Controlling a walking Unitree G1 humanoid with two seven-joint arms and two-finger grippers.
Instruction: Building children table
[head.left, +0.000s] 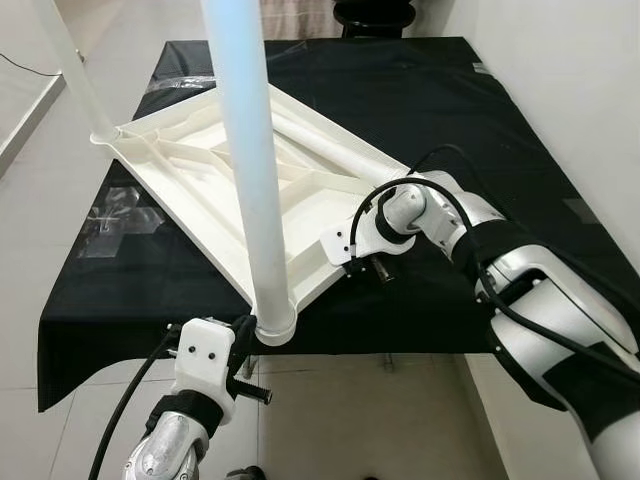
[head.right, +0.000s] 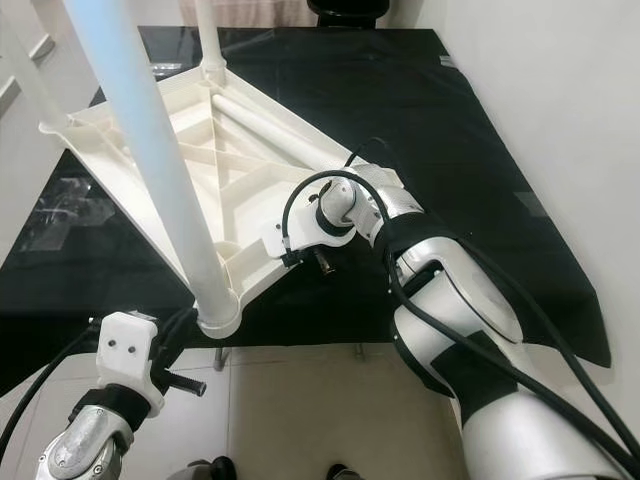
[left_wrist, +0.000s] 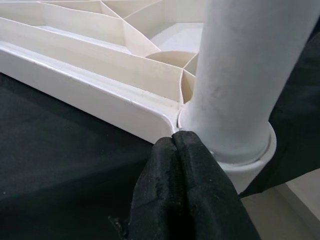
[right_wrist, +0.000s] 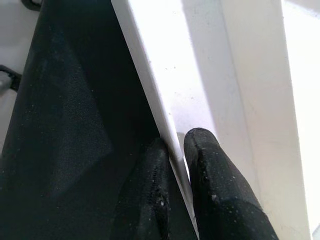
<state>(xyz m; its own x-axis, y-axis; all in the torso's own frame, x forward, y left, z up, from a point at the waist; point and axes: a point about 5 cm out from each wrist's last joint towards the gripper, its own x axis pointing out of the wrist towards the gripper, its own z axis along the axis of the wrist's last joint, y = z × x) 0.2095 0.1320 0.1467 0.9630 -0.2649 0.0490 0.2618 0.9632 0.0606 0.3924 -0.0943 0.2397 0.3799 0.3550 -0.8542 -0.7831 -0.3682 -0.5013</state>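
White plastic ribbed children's tabletop (head.left: 210, 190) inverted on desk; our right gripper (right_wrist: 176, 150) fingers clamped on its rim; left gripper (left_wrist: 175, 145) fingers together beside upright white leg (head.left: 250, 170).

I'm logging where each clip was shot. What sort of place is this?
Probably a plain room in a home, set up as an assembly spot: pale tiled floor, bare white wall, and a table under a black cloth bearing an upturned white plastic tabletop with a leg already fitted.

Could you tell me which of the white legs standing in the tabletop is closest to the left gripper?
The near-corner leg, the one rising toward the camera. The left gripper sits right at its socket, while the far legs stand at corners across the tabletop.
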